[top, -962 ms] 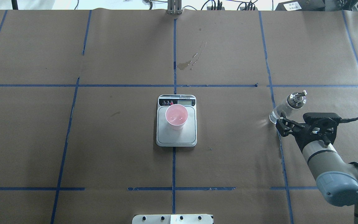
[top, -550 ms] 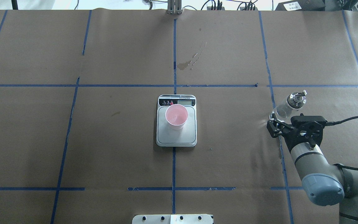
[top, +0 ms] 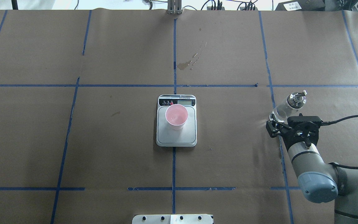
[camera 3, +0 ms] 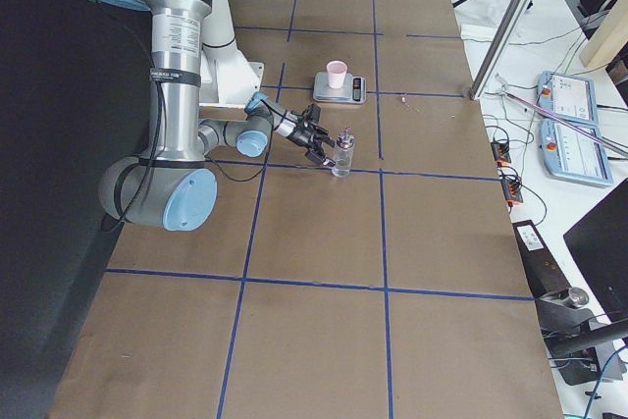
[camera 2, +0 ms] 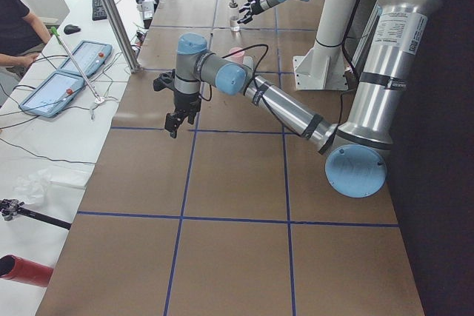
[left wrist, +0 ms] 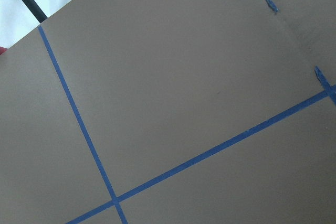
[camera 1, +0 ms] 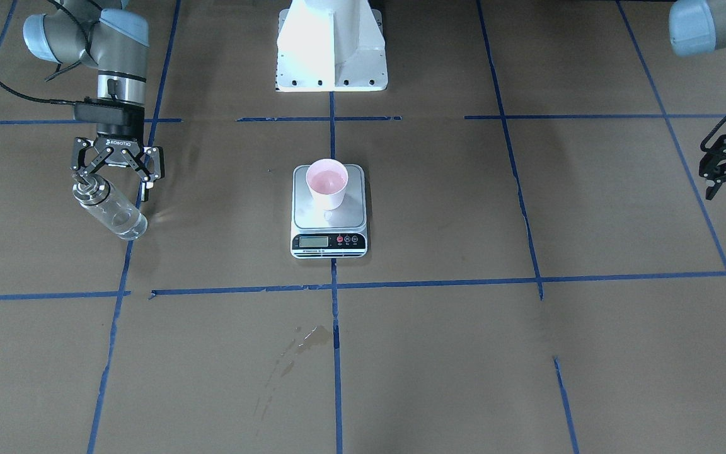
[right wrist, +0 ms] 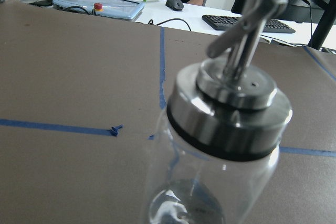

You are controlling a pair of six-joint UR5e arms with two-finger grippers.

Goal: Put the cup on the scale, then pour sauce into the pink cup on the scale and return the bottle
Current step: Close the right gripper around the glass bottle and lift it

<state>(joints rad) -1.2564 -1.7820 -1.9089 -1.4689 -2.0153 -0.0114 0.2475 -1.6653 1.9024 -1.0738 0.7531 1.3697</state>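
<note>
The pink cup [top: 176, 115] stands upright on the silver scale [top: 188, 137] at the table's centre; both also show in the front view, cup [camera 1: 327, 181] on scale [camera 1: 328, 241]. The clear glass bottle [top: 287, 107] with its metal spout stands on the table at the right, free of any grip. My right gripper [top: 277, 124] is open just on the robot's side of it, jaws spread, not touching. The bottle fills the right wrist view [right wrist: 220, 145]. My left gripper [camera 1: 713, 173] hangs open and empty far off at the left end of the table.
A wet spill stain [top: 191, 62] marks the brown paper beyond the scale. Blue tape lines grid the table. The robot base plate [top: 172, 219] sits at the near edge. Operator consoles [camera 3: 569, 110] lie on a white bench beyond the far edge.
My right gripper has lowered a little beside the bottle, leaving the bottle standing. My left gripper has slipped out of the overhead view's left edge.
</note>
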